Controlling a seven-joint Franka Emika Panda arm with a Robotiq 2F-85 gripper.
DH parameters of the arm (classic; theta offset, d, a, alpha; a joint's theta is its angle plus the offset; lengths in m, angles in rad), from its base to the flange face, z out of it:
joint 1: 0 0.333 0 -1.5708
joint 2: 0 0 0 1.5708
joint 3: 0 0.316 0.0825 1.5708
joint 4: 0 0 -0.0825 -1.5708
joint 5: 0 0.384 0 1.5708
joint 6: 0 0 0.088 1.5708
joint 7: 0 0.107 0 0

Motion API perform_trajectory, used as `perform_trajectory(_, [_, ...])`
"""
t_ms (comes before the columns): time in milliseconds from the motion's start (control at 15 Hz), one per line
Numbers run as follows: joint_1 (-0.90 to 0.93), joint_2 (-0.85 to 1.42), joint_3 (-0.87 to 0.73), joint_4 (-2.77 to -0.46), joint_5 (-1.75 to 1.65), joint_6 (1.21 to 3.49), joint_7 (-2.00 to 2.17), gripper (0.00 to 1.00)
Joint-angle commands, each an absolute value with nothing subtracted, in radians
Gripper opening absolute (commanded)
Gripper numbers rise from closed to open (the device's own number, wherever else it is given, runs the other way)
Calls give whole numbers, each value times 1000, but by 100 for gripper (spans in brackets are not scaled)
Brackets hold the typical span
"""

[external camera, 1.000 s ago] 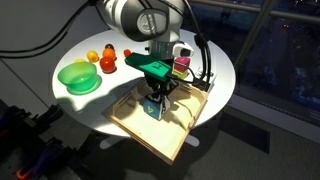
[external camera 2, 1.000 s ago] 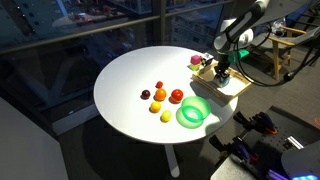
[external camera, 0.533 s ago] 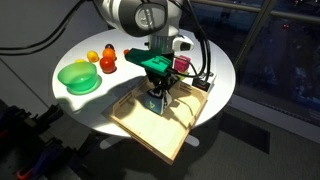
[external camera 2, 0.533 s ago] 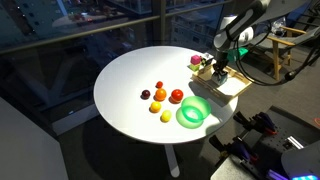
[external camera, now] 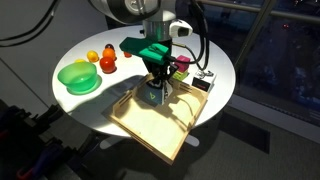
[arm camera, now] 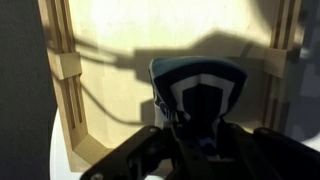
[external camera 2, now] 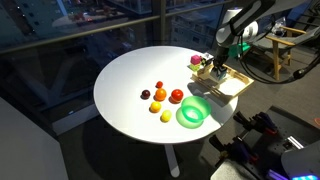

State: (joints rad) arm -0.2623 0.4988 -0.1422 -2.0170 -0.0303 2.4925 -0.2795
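Raised since the earlier frame: end effector (external camera: 154, 90) with arm (external camera: 140, 10), now higher above wooden tray (external camera: 150, 132) | grip: fingers (arm camera: 125, 158) clamped on blue object (arm camera: 200, 95), held over tray at worktop (external camera: 220, 72) edge | occlusion: object's lower part hidden by fingers in wrist view; fingertips dark, indistinct | pink item (external camera: 181, 64) partly hidden behind arm

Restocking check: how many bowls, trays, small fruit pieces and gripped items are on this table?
Green plastic bowl: 1
Shallow wooden tray: 1
Small round fruit pieces: 6
Blue-and-black cup-like object, held by the gripper: 1
Total: 9
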Motion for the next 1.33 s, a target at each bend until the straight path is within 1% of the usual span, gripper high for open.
perform_trajectory(0, [-286, 426, -120, -2080, -17, 2519, -318, 6])
perform_trajectory(867, [-257, 392, -99, -2149, -28, 2545, -305, 6])
perform_trajectory(1267, [-273, 327, -84, -2177, 1, 2553, -339, 6])
